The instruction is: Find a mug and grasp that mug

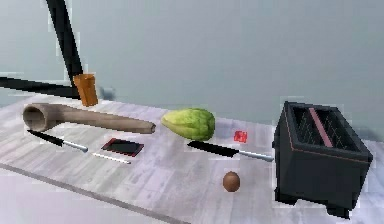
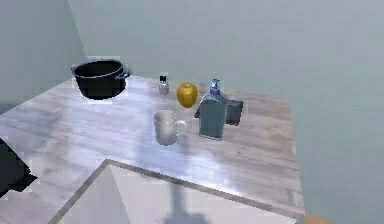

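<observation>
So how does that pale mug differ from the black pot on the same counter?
The mug is pale grey, while the pot is black. The mug is tall and narrow; the pot is wide, low and clearly bigger. The mug stands near the middle of the counter, the pot farther back at its far corner. Both stand upright with open tops on the same counter.

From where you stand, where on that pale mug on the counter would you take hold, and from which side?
Probably around the body of the mug, just under the rim, coming from the near side. It stands upright with bare counter in front, while its handle points to the arm side view's right, toward the grey bottle close by.
</observation>
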